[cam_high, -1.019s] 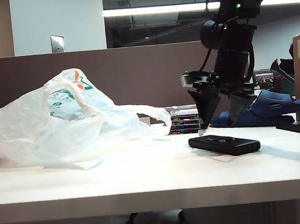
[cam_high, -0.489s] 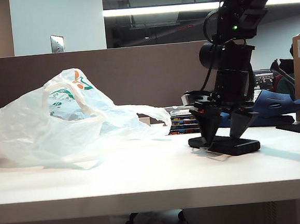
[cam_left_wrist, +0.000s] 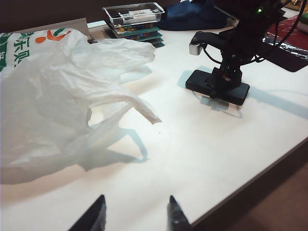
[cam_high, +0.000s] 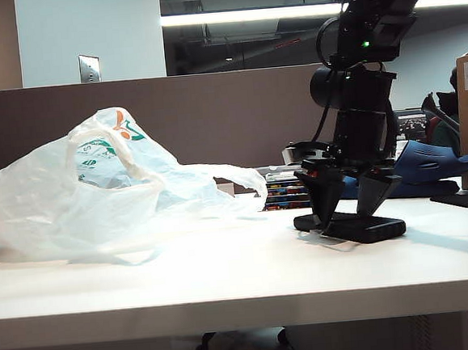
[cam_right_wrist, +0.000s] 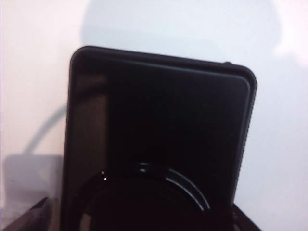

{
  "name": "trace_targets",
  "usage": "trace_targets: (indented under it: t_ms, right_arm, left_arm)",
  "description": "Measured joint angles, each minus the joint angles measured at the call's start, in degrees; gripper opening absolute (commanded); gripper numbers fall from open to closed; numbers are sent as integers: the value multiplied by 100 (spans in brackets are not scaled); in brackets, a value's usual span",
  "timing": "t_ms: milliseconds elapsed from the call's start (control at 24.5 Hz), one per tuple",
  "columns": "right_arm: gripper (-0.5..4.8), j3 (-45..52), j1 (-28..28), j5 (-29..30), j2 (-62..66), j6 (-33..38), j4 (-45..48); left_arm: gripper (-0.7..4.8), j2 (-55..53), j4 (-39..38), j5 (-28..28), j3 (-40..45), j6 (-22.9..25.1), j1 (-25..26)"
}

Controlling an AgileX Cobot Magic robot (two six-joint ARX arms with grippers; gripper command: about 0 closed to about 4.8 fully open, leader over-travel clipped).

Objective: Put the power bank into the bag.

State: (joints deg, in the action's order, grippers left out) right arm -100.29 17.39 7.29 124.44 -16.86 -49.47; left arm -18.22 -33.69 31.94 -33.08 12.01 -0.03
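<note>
On the left of my exterior view the bag (cam_high: 97, 190) lies crumpled on the white surface (cam_high: 226, 281), its printed logo facing up and one loop handle trailing toward the middle. My left end effector (cam_left_wrist: 134, 214) hangs well above the surface, well short of the bag, fingers partly apart and gripping nothing. Further right the power bank (cam_high: 350, 225) lies flat on the surface. My right end effector (cam_high: 349, 214) points down over it, fingers spread wide, one each side of the slab, not closed on it.
</note>
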Motion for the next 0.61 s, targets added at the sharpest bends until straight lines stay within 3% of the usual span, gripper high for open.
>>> trace_targets:
  t_ms: [122, 245, 367, 489, 612]
  right_arm:
    - [479, 0, 0, 0, 0, 0, -9]
    - [425, 0, 0, -2, 0, 0, -9]
    - [424, -2, -7, -22, 2, 4, -9]
    - [360, -2, -4, -26, 2, 4, -24]
    - [353, -9, -4, -22, -4, 31, -74]
  left_arm:
    - [156, 0, 0, 0, 0, 0, 0]
    - [156, 0, 0, 0, 0, 0, 0]
    - [156, 0, 0, 0, 0, -2, 0]
    - [156, 0, 0, 0, 0, -2, 0]
    - [156, 0, 2, 0, 0, -2, 0]
